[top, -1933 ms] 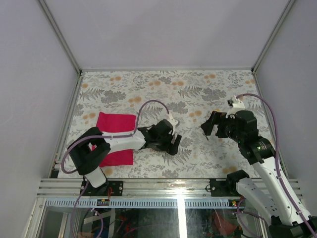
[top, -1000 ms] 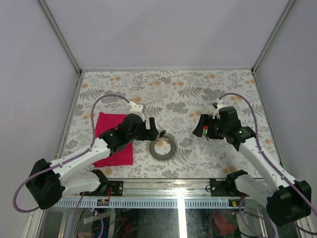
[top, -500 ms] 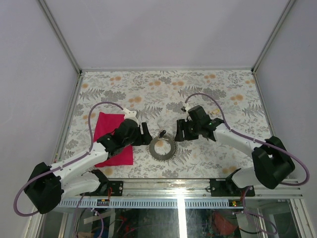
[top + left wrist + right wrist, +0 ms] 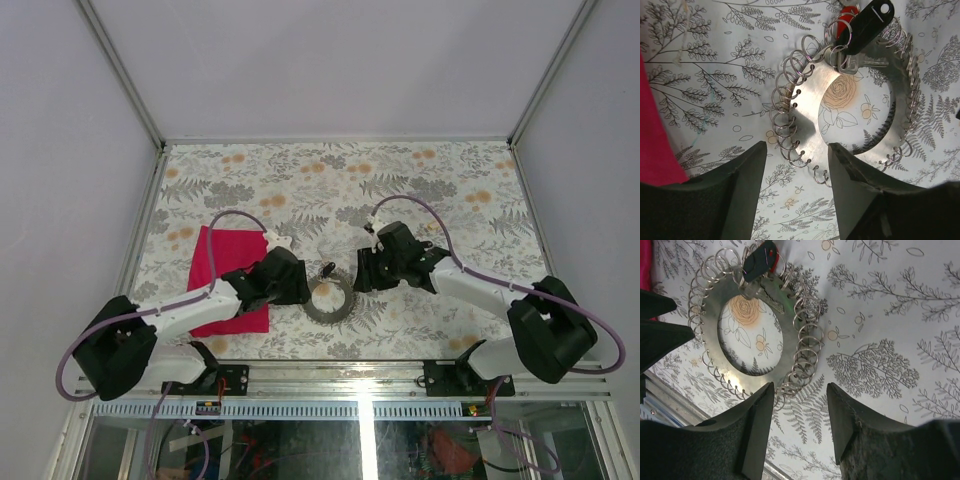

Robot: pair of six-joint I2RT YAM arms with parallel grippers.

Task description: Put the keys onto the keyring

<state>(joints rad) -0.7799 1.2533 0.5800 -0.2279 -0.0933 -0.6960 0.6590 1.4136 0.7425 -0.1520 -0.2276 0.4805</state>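
Observation:
The keyring (image 4: pixel 328 298) is a flat silver metal disc with a round hole and many small split rings along its rim, lying on the floral table. The keys (image 4: pixel 326 269), one black-headed and one red-headed, hang on rings at its far edge. My left gripper (image 4: pixel 297 287) sits at its left rim and my right gripper (image 4: pixel 361 272) at its right rim. In the left wrist view the left gripper (image 4: pixel 796 150) is open over the keyring (image 4: pixel 812 107) rim rings, keys (image 4: pixel 866 24) beyond. In the right wrist view the right gripper (image 4: pixel 800 387) is open by the keyring (image 4: pixel 790 320), keys (image 4: pixel 760 259) beyond.
A magenta cloth (image 4: pixel 228 282) lies left of the left gripper and shows at the edge of the left wrist view (image 4: pixel 651 135). The table's metal front rail (image 4: pixel 350 378) runs along the near side, by the arms' bases. Grey walls close in the table on three sides.
The right gripper has come in to the keyring from the right, the left one has drawn back to the keyring's left rim, and their jaws have narrowed. The keyring and keys have not moved in the last second.

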